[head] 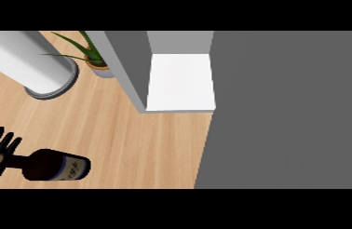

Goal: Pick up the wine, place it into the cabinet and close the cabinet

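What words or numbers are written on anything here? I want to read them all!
Dark glass wine bottle, on its pale label: a few dark blue marks, too blurred to read.
No other words, numbers or signs show on anything else.

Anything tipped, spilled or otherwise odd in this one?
The dark glass wine bottle at lower left is held on its side above the light wooden floor, neck in the black left hand. Nothing looks spilled or damaged.
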